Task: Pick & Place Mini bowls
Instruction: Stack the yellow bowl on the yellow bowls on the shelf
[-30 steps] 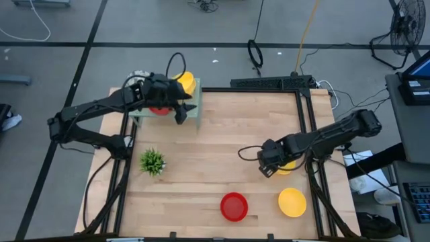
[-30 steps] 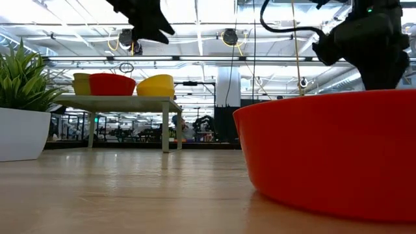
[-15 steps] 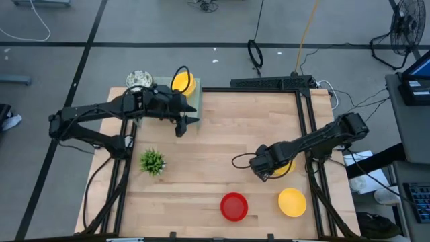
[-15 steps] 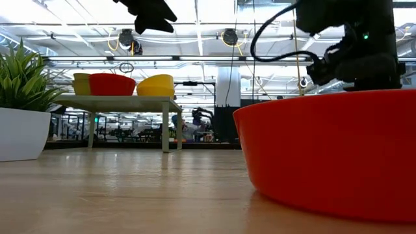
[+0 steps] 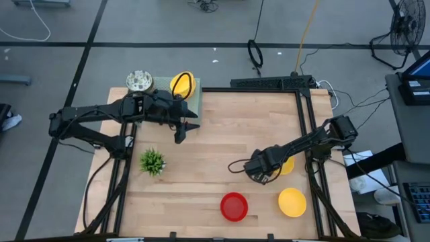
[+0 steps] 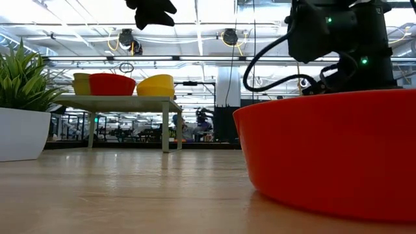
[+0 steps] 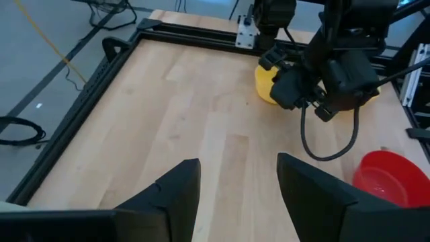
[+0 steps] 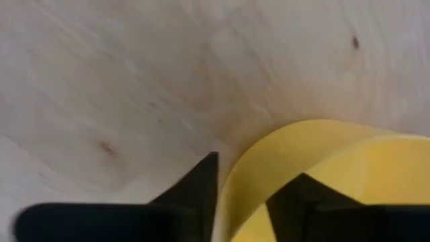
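Note:
My right gripper (image 5: 257, 169) is low at the table's right side, closing on a yellow mini bowl (image 5: 287, 165) that its arm partly hides. Another yellow bowl (image 5: 292, 202) and a red bowl (image 5: 234, 206) rest on their bases near the near edge. The red one fills the low view (image 6: 331, 156). On the pale green rack (image 5: 195, 101) at the far left corner stand a yellow bowl (image 5: 183, 84) and a red bowl (image 6: 112, 84). A speckled bowl (image 5: 139, 81) sits on the rack. My left gripper (image 5: 180, 131) hangs open and empty in front of the rack. My right gripper is closing on the yellow bowl's rim (image 8: 245, 168), one finger (image 8: 205, 181) outside the wall and the other finger (image 8: 302, 195) inside the bowl. The fingers come from above, pointing down. Whether the bowl's base is on the table, I cannot tell.
A small green plant (image 5: 152, 161) in a white pot (image 6: 19, 133) stands at the table's left edge. A black frame runs along the far and right edges (image 5: 269, 84). Bare wood (image 5: 215, 148) lies between the two arms.
My left gripper has drawn back from over the rack toward the near edge, staying open and empty. My right gripper has come down at the yellow bowl.

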Controlling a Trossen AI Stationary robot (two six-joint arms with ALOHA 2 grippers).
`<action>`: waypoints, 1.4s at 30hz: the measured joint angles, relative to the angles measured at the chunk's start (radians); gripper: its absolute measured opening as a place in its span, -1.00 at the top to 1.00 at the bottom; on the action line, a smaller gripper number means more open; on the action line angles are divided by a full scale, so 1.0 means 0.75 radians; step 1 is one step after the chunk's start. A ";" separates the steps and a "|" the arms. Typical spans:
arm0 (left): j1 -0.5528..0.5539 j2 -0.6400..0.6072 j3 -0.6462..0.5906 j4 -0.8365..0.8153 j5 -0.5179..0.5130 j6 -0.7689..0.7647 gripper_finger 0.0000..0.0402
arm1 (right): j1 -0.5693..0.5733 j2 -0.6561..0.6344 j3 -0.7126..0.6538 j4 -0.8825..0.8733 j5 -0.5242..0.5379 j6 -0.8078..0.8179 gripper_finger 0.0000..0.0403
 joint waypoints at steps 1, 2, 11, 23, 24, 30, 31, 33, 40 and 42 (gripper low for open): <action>-0.002 0.000 0.000 0.000 0.000 0.000 0.00 | 0.000 0.000 0.000 0.013 0.001 -0.006 0.62; -0.003 0.000 0.000 0.000 -0.001 0.000 0.00 | 0.000 -0.001 0.000 0.028 0.001 -0.015 0.72; -0.012 0.000 0.000 0.000 -0.001 -0.004 0.00 | -0.008 -0.003 0.000 0.431 0.028 -0.276 0.99; -0.011 0.000 0.000 0.000 0.000 -0.034 0.00 | -0.187 0.000 0.001 1.108 0.097 -0.678 1.00; -0.011 0.000 0.000 0.000 0.000 -0.034 0.00 | -0.198 0.013 0.001 1.129 0.097 -0.687 1.00; -0.011 0.000 0.000 0.000 -0.001 -0.030 0.00 | -0.228 0.151 0.027 1.285 0.033 -0.744 1.00; -0.011 0.000 0.000 0.000 -0.001 -0.030 0.00 | -0.228 0.173 0.042 1.293 0.035 -0.761 1.00; -0.011 0.000 0.000 0.000 0.000 -0.030 0.00 | -0.227 0.190 0.065 1.285 0.037 -0.802 1.00; -0.011 0.000 0.000 -0.041 0.000 -0.029 0.00 | -0.227 0.214 0.151 1.314 0.016 -0.896 0.87; -0.011 0.000 0.000 -0.066 0.000 -0.029 0.00 | -0.225 0.213 0.153 1.311 0.016 -0.903 0.77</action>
